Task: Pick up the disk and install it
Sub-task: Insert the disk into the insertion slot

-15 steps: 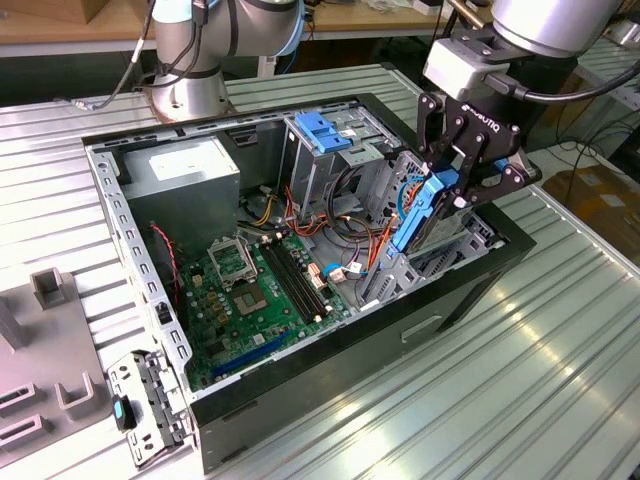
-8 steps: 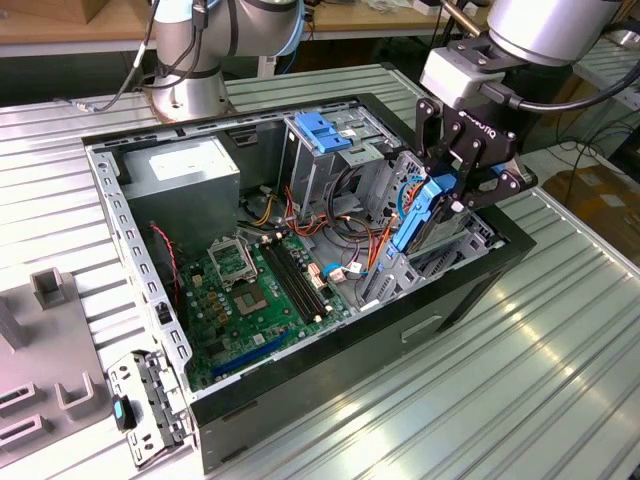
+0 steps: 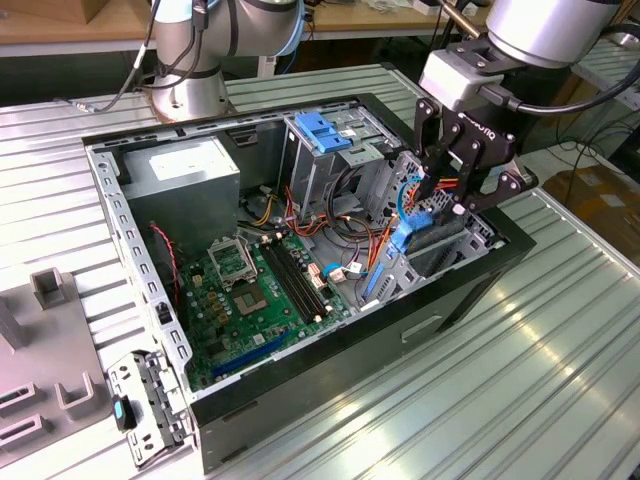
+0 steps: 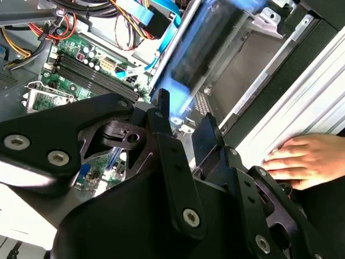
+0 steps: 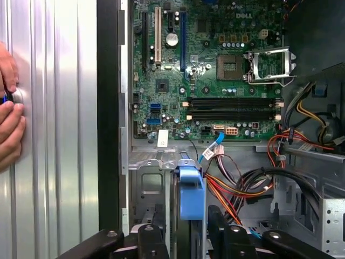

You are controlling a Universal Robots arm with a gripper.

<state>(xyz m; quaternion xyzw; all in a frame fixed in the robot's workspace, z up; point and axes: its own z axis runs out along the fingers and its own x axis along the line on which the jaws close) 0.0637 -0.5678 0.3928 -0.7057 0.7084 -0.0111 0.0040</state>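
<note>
Exterior view, reading left to right: the motherboard (image 3: 255,290) sits toward 8 o'clock in the open computer case (image 3: 110,215). At 3 o'clock the disk (image 3: 437,252) stands on edge in the drive bay, presumably so its blue edging meets the guides. Directly above hangs the gripper (image 3: 455,200); we cannot tell whether it grips.

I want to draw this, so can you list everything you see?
Table: one, silver, ribbed.
Computer case: one, black, on the table.
Motherboard: one, green, inside the case.
Power supply: one, grey, in a case corner.
Drive cage: one, metal with blue handle, inside the case.
Disk: one, dark with blue edging, at a metal bay in the case.
Cables: bundle, red, orange, yellow, black, beside the disk.
Fixtures: several, grey, exterior view's left.
Robot arm: one, silver-grey, above the case.
Gripper: one, black, over the disk.
Hands: two, on the table beside the case.
</note>
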